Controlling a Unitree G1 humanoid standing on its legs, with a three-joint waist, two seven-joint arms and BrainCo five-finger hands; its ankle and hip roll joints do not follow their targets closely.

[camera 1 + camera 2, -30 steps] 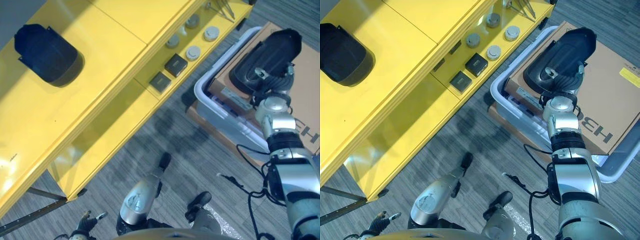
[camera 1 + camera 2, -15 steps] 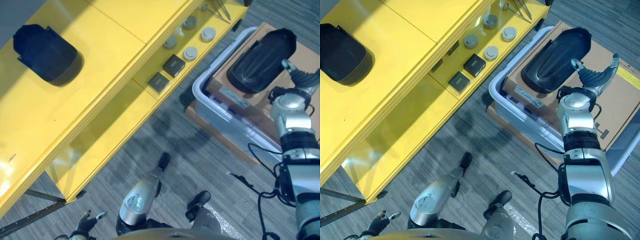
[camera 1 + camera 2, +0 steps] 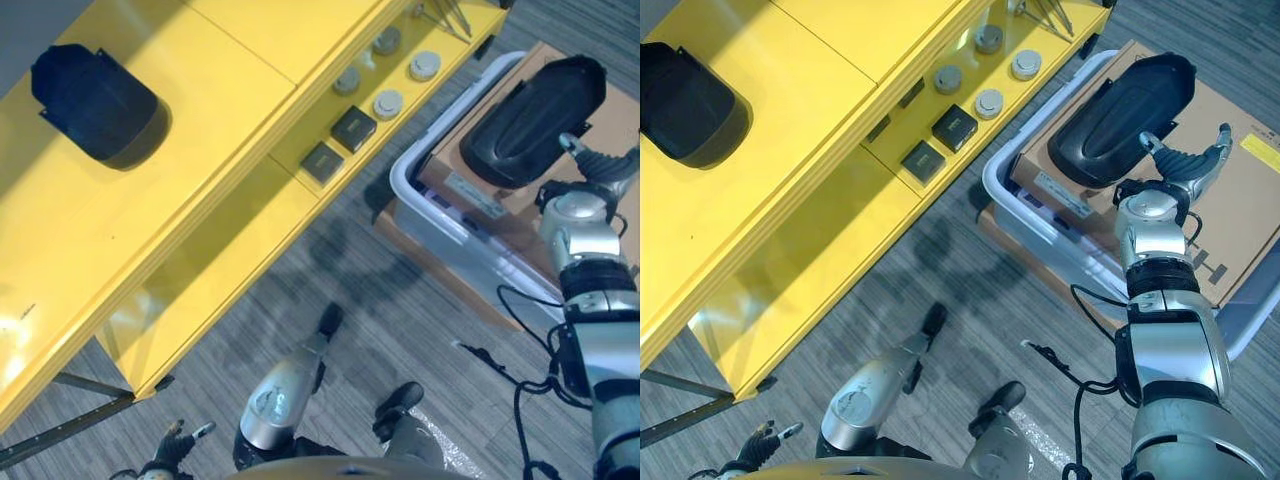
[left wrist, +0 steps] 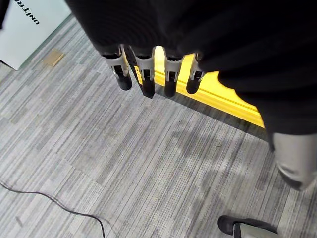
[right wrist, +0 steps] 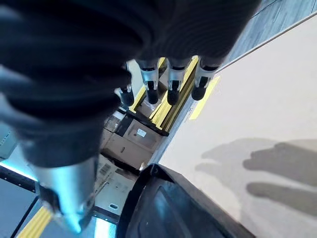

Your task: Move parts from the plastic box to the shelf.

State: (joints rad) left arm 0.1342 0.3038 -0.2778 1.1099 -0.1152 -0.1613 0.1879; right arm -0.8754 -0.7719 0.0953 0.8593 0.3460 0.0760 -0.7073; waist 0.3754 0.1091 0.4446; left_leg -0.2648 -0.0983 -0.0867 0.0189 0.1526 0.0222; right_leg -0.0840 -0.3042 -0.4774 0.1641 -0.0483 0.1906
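- On the yellow shelf (image 3: 230, 120) one dark moulded part (image 3: 95, 100) already lies, far left.
- The left robot hand (image 4: 148, 69) hangs over the floor, fingers straight, holding nothing.
- The second black part (image 3: 1120, 115) rests on cardboard (image 3: 1230, 200) in the plastic box (image 3: 1015, 215); likely rigid, light, smooth, best gripped across its narrower width.
- The right robot hand (image 3: 1185, 165) hovers just beside it, spread, empty.

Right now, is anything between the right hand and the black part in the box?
No. In the right eye view the right hand hangs open beside the black part, with its thumb tip over the part's near edge.
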